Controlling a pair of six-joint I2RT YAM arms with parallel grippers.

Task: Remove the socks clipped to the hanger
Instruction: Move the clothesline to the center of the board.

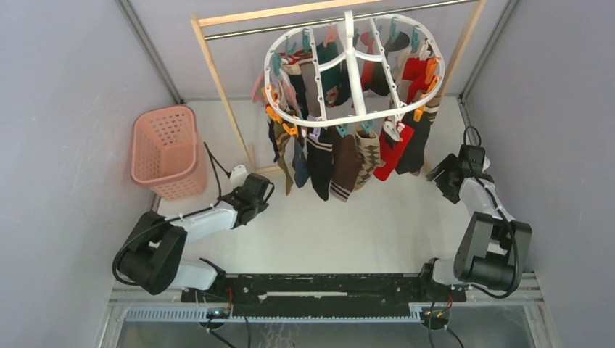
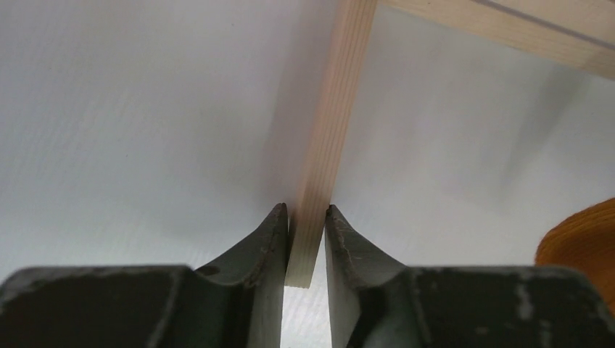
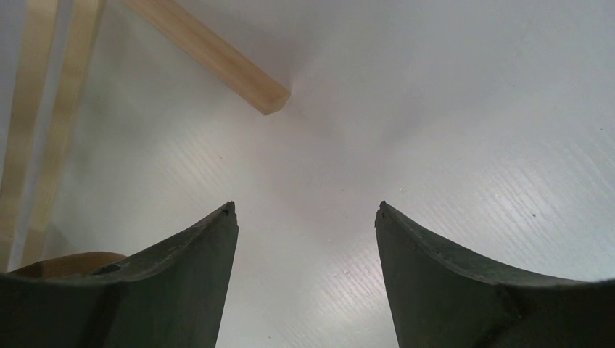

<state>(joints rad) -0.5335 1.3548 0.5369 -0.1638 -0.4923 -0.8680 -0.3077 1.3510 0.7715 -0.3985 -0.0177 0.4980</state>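
View from above: a white oval hanger (image 1: 353, 72) hangs from a wooden frame (image 1: 223, 94) at the far side of the table (image 1: 377, 225). Its socks (image 1: 341, 163) are all clipped on and dangling, none yet removed. The left gripper (image 2: 307, 217) is drawn in narrow on the frame's left foot, fingertips against the wood on both sides. This is likely to steady the frame, though how firm the pinch is cannot be seen. The right gripper (image 3: 304, 210) gapes wide and empty, low and just right of the socks, placed to reach the frame's right foot. A pink basket (image 1: 167, 152) stands at far left, probably for the socks.
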